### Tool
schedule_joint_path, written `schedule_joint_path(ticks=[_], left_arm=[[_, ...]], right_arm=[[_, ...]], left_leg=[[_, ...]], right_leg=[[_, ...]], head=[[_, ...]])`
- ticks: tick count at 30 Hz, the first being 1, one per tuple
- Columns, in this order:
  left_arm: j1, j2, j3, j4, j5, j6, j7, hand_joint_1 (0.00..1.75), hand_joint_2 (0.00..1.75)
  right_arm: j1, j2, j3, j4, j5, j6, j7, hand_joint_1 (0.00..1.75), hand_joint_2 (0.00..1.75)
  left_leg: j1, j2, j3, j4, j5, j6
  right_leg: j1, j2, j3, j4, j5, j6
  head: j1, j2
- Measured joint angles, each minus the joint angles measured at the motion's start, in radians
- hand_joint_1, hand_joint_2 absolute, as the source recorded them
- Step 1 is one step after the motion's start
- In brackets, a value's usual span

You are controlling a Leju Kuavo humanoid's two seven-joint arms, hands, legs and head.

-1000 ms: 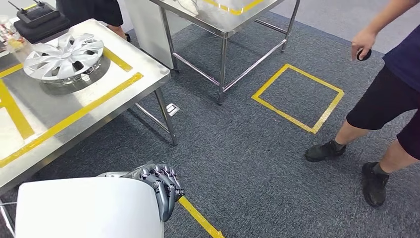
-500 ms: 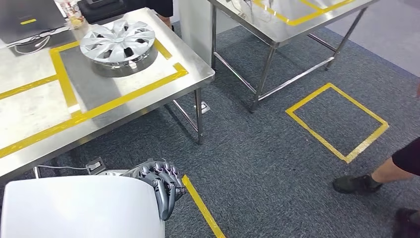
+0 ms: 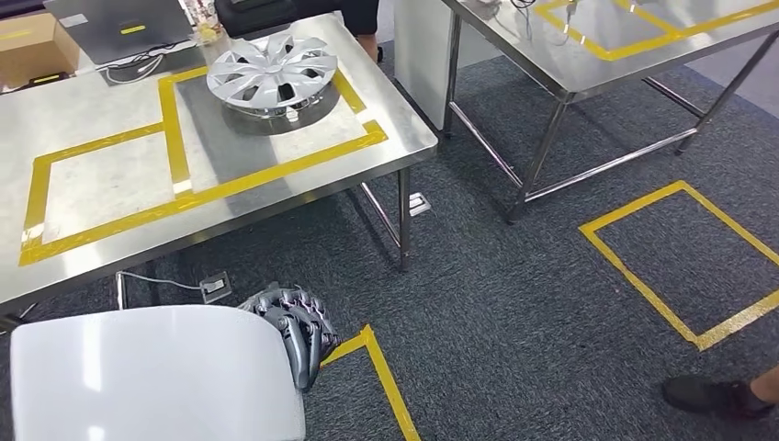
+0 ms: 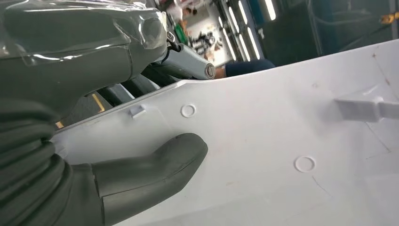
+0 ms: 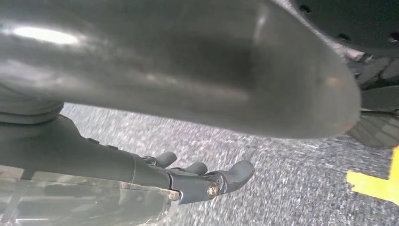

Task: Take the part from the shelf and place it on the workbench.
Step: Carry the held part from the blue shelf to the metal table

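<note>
One white part (image 3: pixel 156 372), a broad smooth panel, sits low in the head view, carried in front of the robot's body above the carpet (image 3: pixel 514 303). The right hand (image 3: pixel 296 326) curls its dark fingers beside the panel's right edge, holding nothing. In the left wrist view, the left hand (image 4: pixel 94 155) lies against the panel's pale inner face (image 4: pixel 263 155), thumb (image 4: pixel 155 162) pressed flat on it, so it seems to hold the part. Only the left hand holds this wide, thin piece. The workbench (image 3: pixel 119 175), a steel table marked with yellow tape rectangles, stands ahead and to the left, well apart from the part. A silver wheel cover (image 3: pixel 271 73) already fills its far rectangle; the nearer rectangle (image 3: pixel 106 179) looks free, probably the drop spot. A second steel table (image 3: pixel 588 46) stands to the right, and a person's shoe (image 3: pixel 712 397) shows at the lower right
</note>
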Motion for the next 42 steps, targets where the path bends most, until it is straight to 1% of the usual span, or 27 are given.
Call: schedule_joint_path(ticks=[1,2,3,5,7,8,9,10,12,14,16,17,18,20,21,23,24,26,28,30,32,33,34,36,37,39,42], left_arm=[[0.000,0.000,-0.002,0.000,0.000,-0.013,-0.002,1.75,1.75],[0.000,0.000,-0.004,0.000,-0.004,-0.021,-0.006,1.75,1.75],[0.000,0.000,-0.005,-0.001,-0.010,-0.025,-0.009,1.75,1.75],[-0.003,-0.001,-0.007,-0.005,-0.017,-0.028,-0.012,1.75,1.75],[-0.007,-0.003,-0.008,-0.012,-0.022,-0.027,-0.012,1.75,1.75],[-0.008,-0.003,-0.008,-0.014,-0.024,-0.026,-0.012,1.75,1.75],[-0.009,-0.003,-0.008,-0.017,-0.025,-0.025,-0.011,1.75,1.75],[-0.008,-0.002,-0.008,-0.020,-0.026,-0.024,-0.011,1.75,1.75],[-0.011,-0.003,-0.008,-0.026,-0.027,-0.021,-0.012,1.75,1.75],[-0.012,-0.005,-0.009,-0.028,-0.027,-0.020,-0.012,1.75,1.75],[-0.009,-0.006,-0.010,-0.028,-0.026,-0.021,-0.012,1.75,1.75],[-0.008,-0.006,-0.010,-0.028,-0.025,-0.021,-0.012,1.75,1.75],[-0.007,-0.006,-0.011,-0.028,-0.024,-0.022,-0.011,1.75,1.75],[-0.007,-0.005,-0.011,-0.028,-0.022,-0.022,-0.010,1.75,1.75],[-0.006,-0.005,-0.011,-0.029,-0.021,-0.022,-0.009,1.75,1.75],[-0.005,-0.005,-0.011,-0.029,-0.019,-0.022,-0.008,1.75,1.75],[-0.005,-0.004,-0.011,-0.029,-0.018,-0.022,-0.007,1.75,1.75],[-0.004,-0.003,-0.011,-0.030,-0.014,-0.021,-0.005,1.75,1.75],[-0.003,-0.001,-0.011,-0.031,-0.008,-0.019,-0.002,1.75,1.75],[-0.002,0.000,-0.011,-0.031,-0.007,-0.019,0.000,1.75,1.75],[-0.001,0.002,-0.011,-0.031,-0.007,-0.019,0.000,1.75,1.75],[0.000,0.002,-0.011,-0.032,-0.008,-0.019,0.000,1.75,1.75],[0.000,0.003,-0.011,-0.033,-0.009,-0.019,0.000,1.75,1.75],[-0.001,0.004,-0.010,-0.035,-0.012,-0.019,0.000,1.75,1.75],[-0.001,0.005,-0.010,-0.037,-0.014,-0.019,0.000,1.75,1.75],[-0.001,0.006,-0.008,-0.040,-0.016,-0.019,0.000,1.75,1.75],[-0.001,0.006,-0.006,-0.044,-0.017,-0.019,0.000,1.75,1.75]], right_arm=[[0.000,0.000,0.000,0.000,0.002,0.001,0.000,0.00,0.00],[-0.001,0.000,0.000,0.000,0.002,0.003,0.000,0.00,0.00],[-0.002,0.000,0.001,0.000,0.003,0.005,0.001,0.00,0.00],[-0.004,0.005,0.001,0.001,0.002,0.008,0.003,0.00,0.00],[-0.004,0.007,0.001,0.003,0.001,0.010,0.006,0.00,0.00],[-0.004,0.007,0.001,0.004,0.000,0.010,0.008,0.00,0.00],[-0.006,0.004,0.001,0.004,0.000,0.010,0.008,0.00,0.00],[-0.007,0.003,0.001,0.004,0.000,0.010,0.009,0.00,0.00],[-0.007,0.004,0.001,0.004,0.000,0.008,0.008,0.00,0.00],[-0.003,0.002,0.001,0.004,0.000,0.005,0.010,0.00,0.00],[0.001,-0.001,0.001,0.004,-0.004,-0.001,0.016,0.00,0.00],[0.001,-0.002,0.001,0.004,-0.007,-0.006,0.020,0.00,0.00],[0.001,-0.003,0.001,0.004,-0.011,-0.012,0.024,0.00,0.00],[0.000,-0.004,0.001,0.004,-0.017,-0.024,0.028,0.00,0.00],[-0.001,-0.005,0.001,0.004,-0.019,-0.029,0.029,0.00,0.00],[-0.003,-0.007,0.001,0.004,-0.021,-0.036,0.029,0.00,0.00],[-0.005,-0.008,0.001,0.004,-0.023,-0.041,0.029,0.00,0.00],[-0.006,-0.008,0.001,0.004,-0.030,-0.055,0.026,0.00,0.00],[-0.004,-0.008,0.001,0.004,-0.036,-0.067,0.021,0.00,0.00],[0.000,-0.008,0.001,0.004,-0.039,-0.073,0.017,0.00,0.00],[0.003,-0.009,0.001,0.004,-0.040,-0.075,0.015,0.00,0.00],[0.003,-0.009,0.001,0.004,-0.042,-0.075,0.013,0.00,0.00],[0.002,-0.009,0.001,0.004,-0.043,-0.075,0.010,0.00,0.00],[0.002,-0.008,0.001,0.004,-0.047,-0.075,0.003,0.00,0.00],[0.002,-0.007,0.001,0.004,-0.049,-0.075,0.000,0.00,0.00],[0.002,-0.007,0.001,0.005,-0.051,-0.076,-0.004,0.00,0.00],[0.001,-0.007,0.001,0.005,-0.054,-0.078,-0.007,0.00,0.00]], left_leg=[[0.000,0.001,-0.015,0.024,0.000,0.003],[-0.002,0.004,-0.006,0.002,0.020,0.008],[-0.006,0.012,0.024,-0.055,0.053,0.019],[-0.024,0.066,0.099,-0.196,0.107,0.052],[-0.041,0.103,0.132,-0.262,0.119,0.074],[-0.043,0.097,0.132,-0.265,0.118,0.077],[-0.044,0.082,0.135,-0.274,0.121,0.078],[-0.040,0.066,0.143,-0.287,0.129,0.076],[-0.027,0.036,0.160,-0.316,0.147,0.075],[-0.019,0.005,0.165,-0.325,0.155,0.074],[-0.016,-0.027,0.164,-0.323,0.155,0.071],[-0.013,-0.041,0.164,-0.321,0.153,0.069],[-0.010,-0.054,0.164,-0.316,0.151,0.063],[-0.005,-0.074,0.162,-0.301,0.140,0.047],[-0.005,-0.081,0.159,-0.293,0.135,0.038],[-0.006,-0.088,0.153,-0.285,0.129,0.025],[-0.004,-0.090,0.151,-0.284,0.128,0.020],[-0.002,-0.066,0.143,-0.268,0.115,0.011],[0.000,-0.023,0.100,-0.177,0.067,0.002],[0.002,-0.003,0.031,-0.041,0.009,-0.002],[0.003,0.000,-0.001,0.012,0.007,-0.001],[0.002,0.000,0.014,-0.023,0.034,0.003],[0.001,0.002,0.047,-0.091,0.073,0.010],[-0.007,0.012,0.114,-0.225,0.121,0.028],[-0.012,0.017,0.131,-0.259,0.126,0.034],[-0.019,0.018,0.135,-0.275,0.122,0.041],[-0.009,0.011,0.160,-0.307,0.135,0.052]], right_leg=[[0.004,-0.013,0.001,0.000,-0.002,-0.002],[0.009,-0.025,0.004,0.000,-0.004,-0.005],[0.015,-0.037,0.008,0.000,-0.007,-0.007],[0.025,-0.060,0.016,-0.001,-0.014,-0.009],[0.026,-0.082,0.021,-0.002,-0.020,-0.004],[0.027,-0.096,0.024,-0.004,-0.021,-0.001],[0.026,-0.110,0.030,-0.008,-0.022,0.003],[0.027,-0.107,0.033,-0.009,-0.025,0.006],[0.023,-0.052,0.015,0.038,-0.051,0.010],[0.010,0.013,-0.049,0.162,-0.100,0.012],[-0.001,0.026,-0.103,0.254,-0.122,0.027],[-0.007,0.026,-0.106,0.248,-0.109,0.040],[-0.013,0.027,-0.089,0.202,-0.080,0.055],[-0.024,0.040,-0.032,0.064,-0.017,0.079],[-0.026,0.048,-0.011,0.018,0.001,0.079],[-0.021,0.056,-0.002,0.000,0.005,0.061],[-0.021,0.053,-0.001,-0.001,0.006,0.050],[-0.022,0.047,0.002,-0.003,0.006,0.036],[-0.021,0.041,0.004,-0.005,0.004,0.023],[-0.017,0.033,0.005,-0.004,0.001,0.015],[-0.012,0.026,0.007,-0.004,-0.002,0.011],[-0.010,0.024,0.010,-0.004,-0.004,0.011],[-0.007,0.022,0.014,-0.004,-0.006,0.010],[-0.003,0.020,0.019,-0.006,-0.010,0.013],[-0.002,0.018,0.019,-0.006,-0.011,0.016],[-0.001,0.014,0.018,-0.010,-0.011,0.025],[0.002,0.011,0.006,0.020,-0.031,0.033]], head=[[0.000,0.000],[0.000,0.000],[0.000,0.000],[0.003,0.000],[0.007,0.000],[0.008,0.000],[0.006,0.000],[0.006,0.000],[0.010,0.000],[0.015,0.000],[0.019,0.000],[0.019,0.000],[0.020,0.000],[0.023,0.000],[0.024,0.000],[0.026,0.000],[0.025,0.000],[0.022,0.000],[0.018,0.000],[0.016,0.000],[0.016,0.000],[0.016,0.000],[0.016,0.000],[0.017,0.000],[0.017,0.000],[0.016,0.000],[0.019,0.000]])
